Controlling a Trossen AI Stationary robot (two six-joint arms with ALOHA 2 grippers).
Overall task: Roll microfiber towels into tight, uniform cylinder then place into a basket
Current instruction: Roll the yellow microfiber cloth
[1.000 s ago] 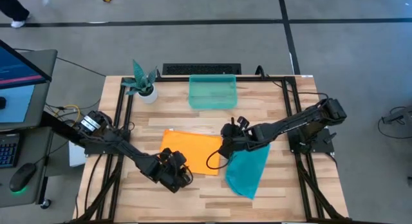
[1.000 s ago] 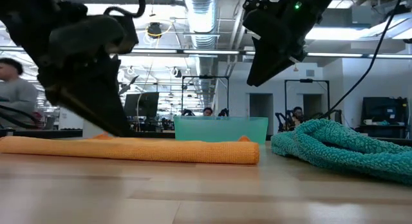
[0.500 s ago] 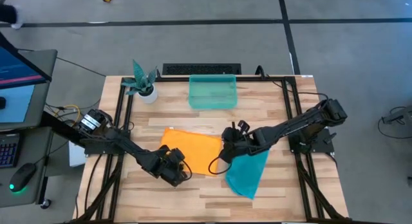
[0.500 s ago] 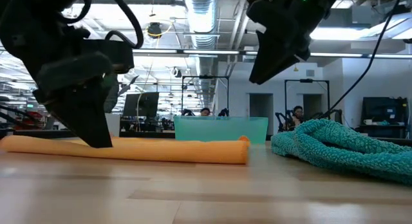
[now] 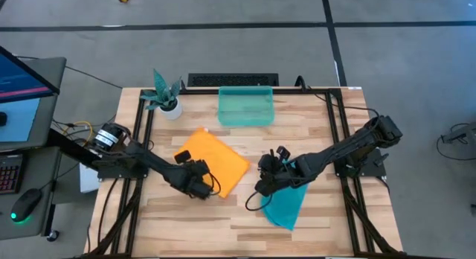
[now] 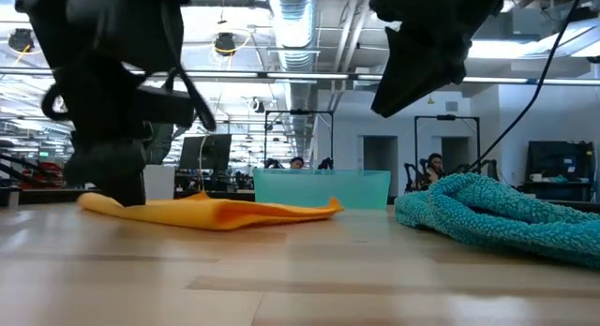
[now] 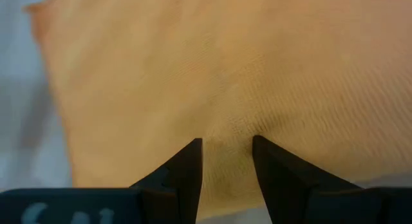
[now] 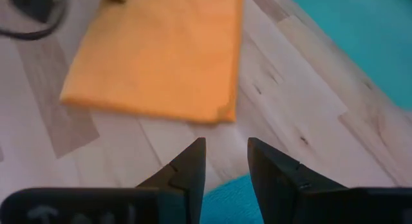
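The orange-yellow microfiber towel is lying flat and slightly rumpled on the wooden tabletop, left of centre, turned at an angle to the tabletop's edges. The left gripper is sitting at the towel's edge nearest the front of the tabletop; in the left wrist view its fingers are standing a little apart with the orange cloth lying unpinched beyond the tips, so it is not gripping the towel. The smaller teal-blue microfiber towel is lying rumpled toward the front-right part of the tabletop, apart from the orange one. The right gripper is hovering above that towel's left edge, raised off the tabletop in the low view, its fingers narrowly parted and holding nothing. The translucent teal-green rectangular plastic basket is sitting at the middle of the back edge, with no towel in it. A small teal potted plant is standing near the back-left corner.
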